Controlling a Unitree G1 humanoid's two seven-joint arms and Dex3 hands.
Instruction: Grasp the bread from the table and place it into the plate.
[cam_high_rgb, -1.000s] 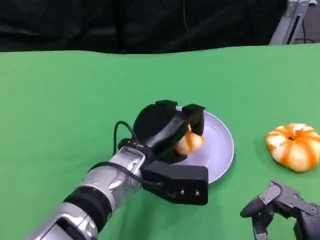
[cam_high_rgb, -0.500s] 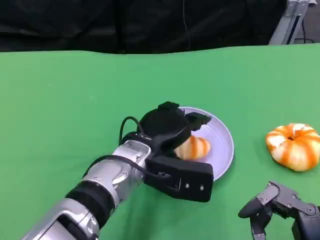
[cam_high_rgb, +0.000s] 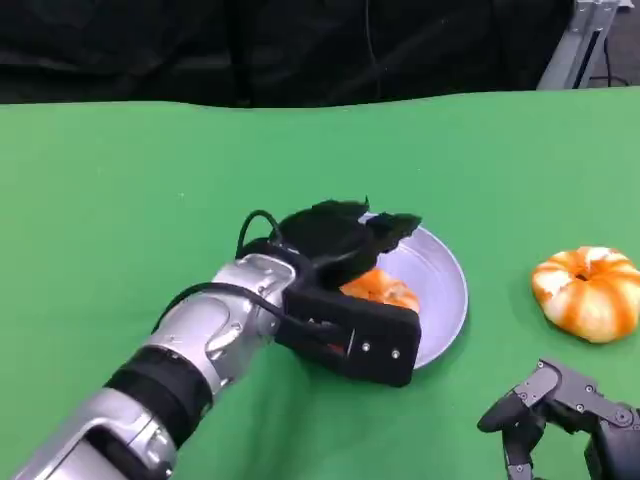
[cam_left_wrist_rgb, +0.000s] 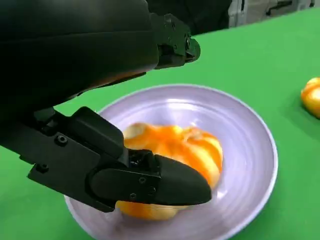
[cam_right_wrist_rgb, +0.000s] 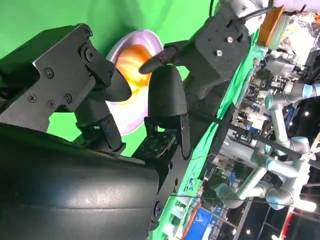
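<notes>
The bread (cam_high_rgb: 385, 290), an orange-and-cream roll, lies inside the lilac plate (cam_high_rgb: 445, 285) near the table's middle. My left hand (cam_high_rgb: 335, 240) hovers over the plate's near-left side with its fingers spread apart. In the left wrist view the bread (cam_left_wrist_rgb: 175, 150) rests on the plate (cam_left_wrist_rgb: 250, 130), one finger of my left hand (cam_left_wrist_rgb: 80, 55) above it and the thumb in front, neither pressing on it. My right hand (cam_high_rgb: 565, 415) rests low at the front right, holding nothing. The right wrist view catches the bread (cam_right_wrist_rgb: 131, 62) on the plate (cam_right_wrist_rgb: 127, 122) beyond my right hand (cam_right_wrist_rgb: 150, 115).
A second round bun (cam_high_rgb: 588, 292) with orange and white stripes sits on the green table (cam_high_rgb: 120, 200) to the right of the plate, also seen as the bun (cam_left_wrist_rgb: 312, 97) at the left wrist view's edge. A black curtain bounds the far table edge.
My left hand let the bread down onto the plate and spread its fingers. The hand and forearm have since drawn back slightly toward the left. The right hand stayed still.
</notes>
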